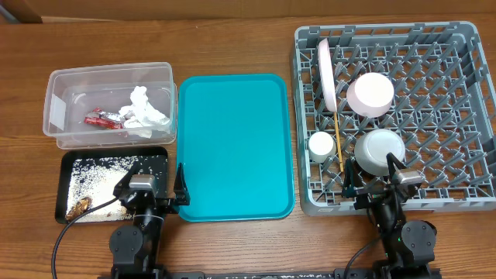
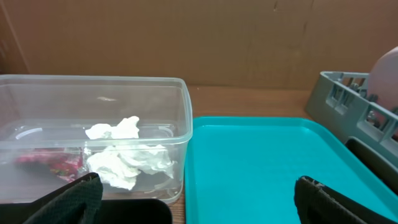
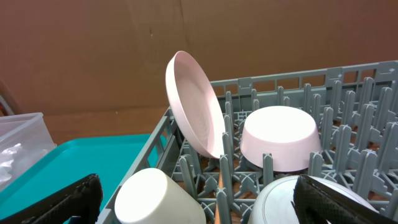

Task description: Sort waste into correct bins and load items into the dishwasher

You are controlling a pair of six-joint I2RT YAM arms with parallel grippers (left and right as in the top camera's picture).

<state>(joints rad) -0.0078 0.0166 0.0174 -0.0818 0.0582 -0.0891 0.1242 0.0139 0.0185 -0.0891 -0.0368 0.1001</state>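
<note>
The clear tub holds the white tissue and the red wrapper; both show in the left wrist view, tissue, wrapper. The black tray holds rice grains and brown bits. The grey rack holds the pink plate on edge, two upturned bowls, the cup and a chopstick. My left gripper is open and empty near the black tray. My right gripper is open and empty at the rack's front edge.
A flat teal tray lies between the tub and the rack, with nothing on it. A cardboard wall stands behind the table. The arm bases sit at the table's front edge.
</note>
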